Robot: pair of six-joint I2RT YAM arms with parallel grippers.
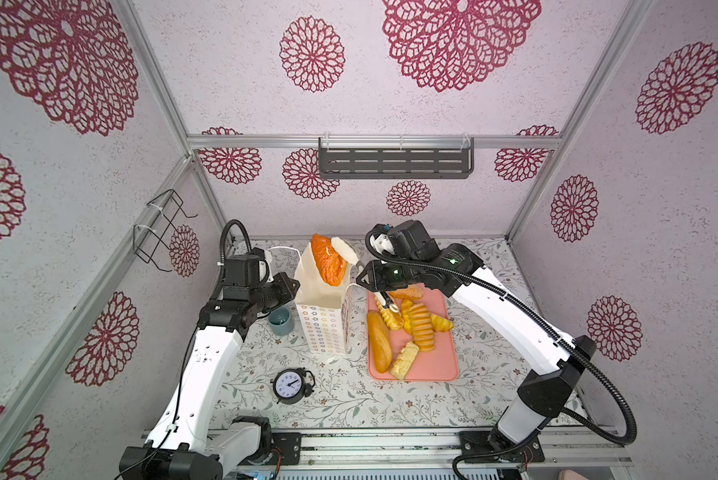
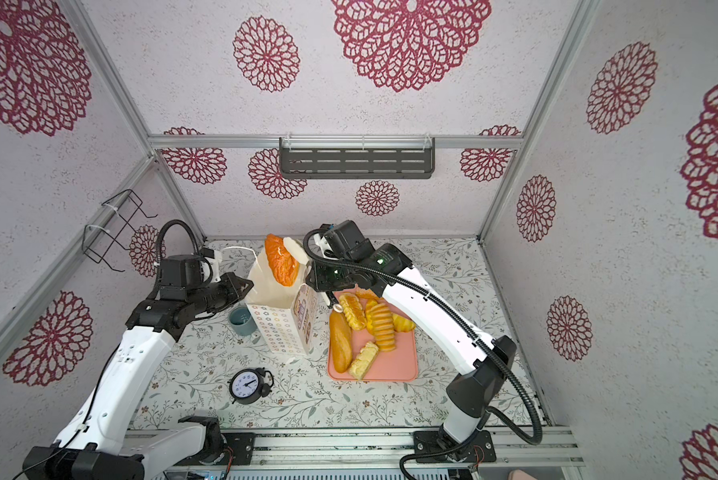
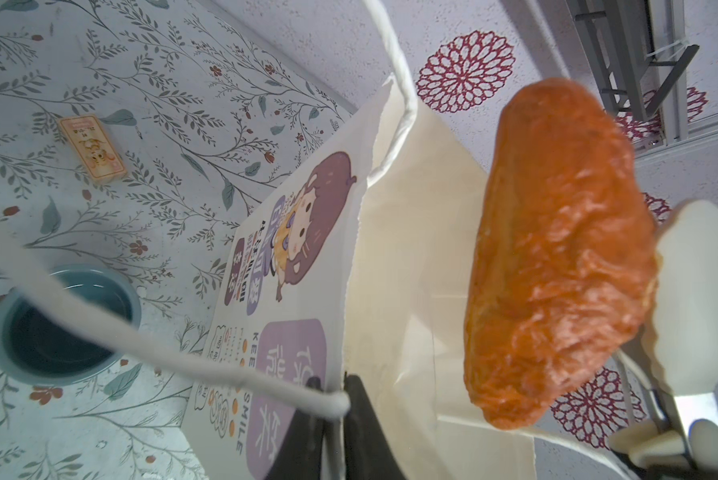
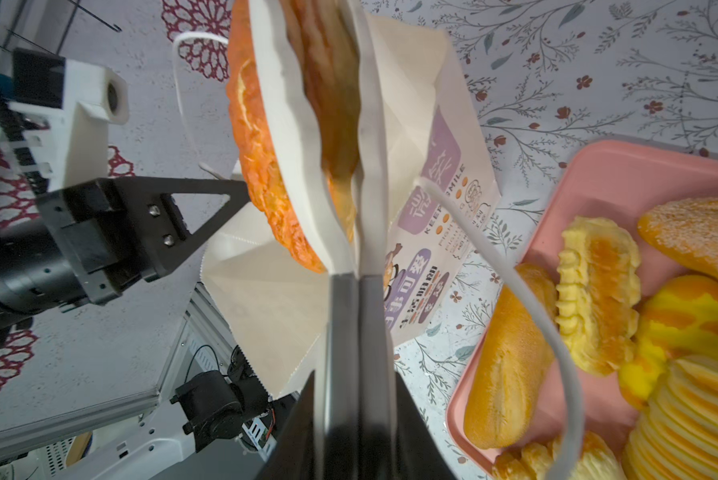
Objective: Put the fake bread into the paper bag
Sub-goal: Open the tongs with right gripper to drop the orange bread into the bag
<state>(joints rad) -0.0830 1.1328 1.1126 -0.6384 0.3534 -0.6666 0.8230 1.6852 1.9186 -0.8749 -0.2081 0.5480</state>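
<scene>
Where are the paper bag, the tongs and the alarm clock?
paper bag (image 1: 322, 332), in a top view, on its patterned side.
tongs (image 1: 344, 250), in a top view, on one white tip.
alarm clock (image 1: 287, 385), in a top view, on its dial.

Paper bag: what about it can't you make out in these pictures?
Inside bottom of the paper bag: both top views, hidden by its own walls and the orange loaf.
Same in the right wrist view: tongs and loaf block the mouth.
Its small print: top views, too small.

Toy bread (image 1: 378, 340), seven; paper bag (image 1: 322, 332), one; tray (image 1: 440, 365), one; cup (image 1: 281, 321), one; clock (image 1: 289, 385), one; card (image 3: 93, 149), one; robot arm (image 1: 207, 374), two.
</scene>
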